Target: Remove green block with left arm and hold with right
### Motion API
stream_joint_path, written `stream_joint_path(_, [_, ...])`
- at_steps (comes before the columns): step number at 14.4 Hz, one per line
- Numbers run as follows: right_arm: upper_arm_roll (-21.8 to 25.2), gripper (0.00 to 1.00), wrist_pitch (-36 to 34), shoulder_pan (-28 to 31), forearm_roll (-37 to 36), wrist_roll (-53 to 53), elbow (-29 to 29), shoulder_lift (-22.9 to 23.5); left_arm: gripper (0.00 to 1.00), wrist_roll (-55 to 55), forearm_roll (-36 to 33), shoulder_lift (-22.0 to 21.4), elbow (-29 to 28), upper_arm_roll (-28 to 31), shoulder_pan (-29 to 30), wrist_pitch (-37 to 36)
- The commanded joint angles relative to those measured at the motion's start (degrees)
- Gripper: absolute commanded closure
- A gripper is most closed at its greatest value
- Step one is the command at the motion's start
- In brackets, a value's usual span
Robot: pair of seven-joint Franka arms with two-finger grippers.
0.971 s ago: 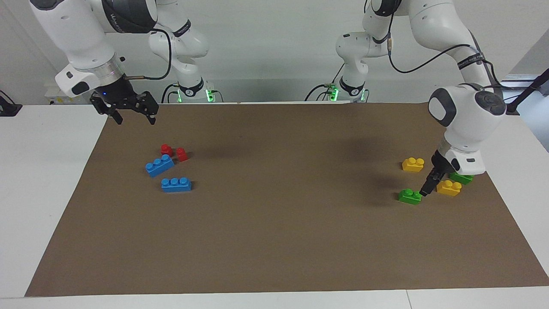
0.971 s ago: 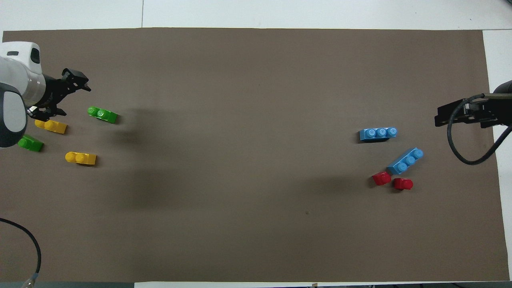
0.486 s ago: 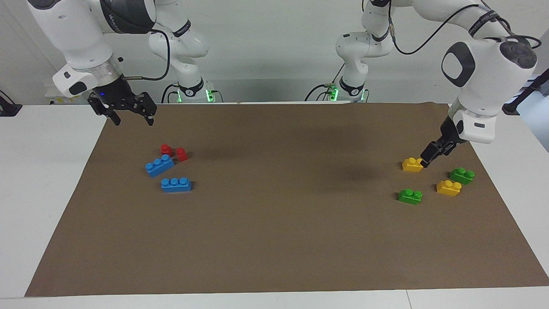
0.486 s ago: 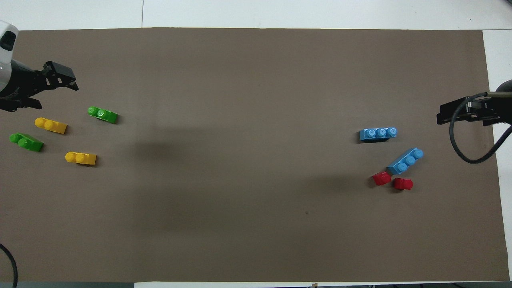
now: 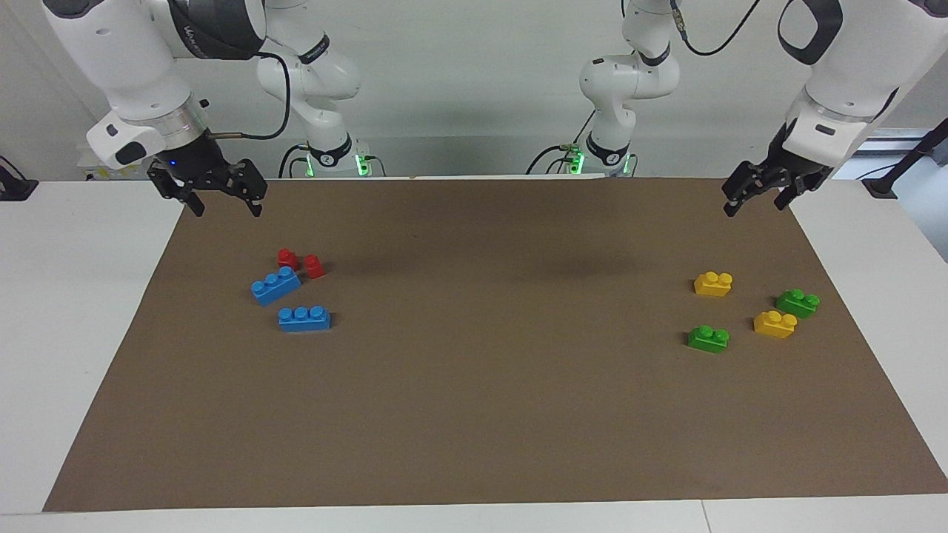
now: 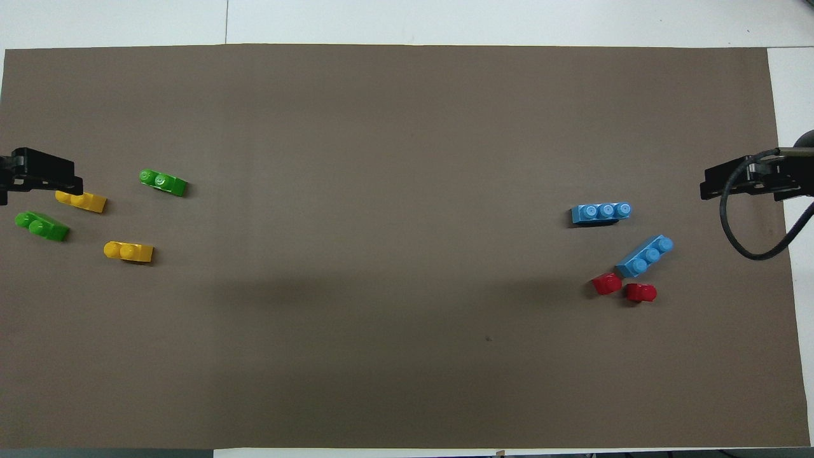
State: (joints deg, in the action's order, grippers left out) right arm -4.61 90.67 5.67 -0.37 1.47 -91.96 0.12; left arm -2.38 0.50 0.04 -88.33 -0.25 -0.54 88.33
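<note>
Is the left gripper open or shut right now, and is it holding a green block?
Open and empty. The left gripper hangs over the mat's edge with fingertips apart; both green blocks lie on the mat.

Two green blocks, studs up, lie apart on the mat at the left arm's end.

Overhead, the black two-finger left gripper is cut by the picture's edge — it covers one end of a yellow two-stud plastic brick.
</note>
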Motion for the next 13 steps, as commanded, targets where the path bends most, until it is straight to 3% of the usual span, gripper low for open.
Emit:
stream_joint_path(1, [-0.49, 0.0, -0.94, 0.66, -1.56, -2.61, 0.82, 0.59, 0.0, 2.11, -0.41, -2.68, -2.28, 0.07, -0.25, -1.49])
stream_joint_path(13, [-0.31, 0.0, -0.94, 0.66, -0.77, -3.23, 0.91, 0.5, 0.0, 1.94, 0.03, -3.82, -3.87, 0.07, -0.25, -1.85])
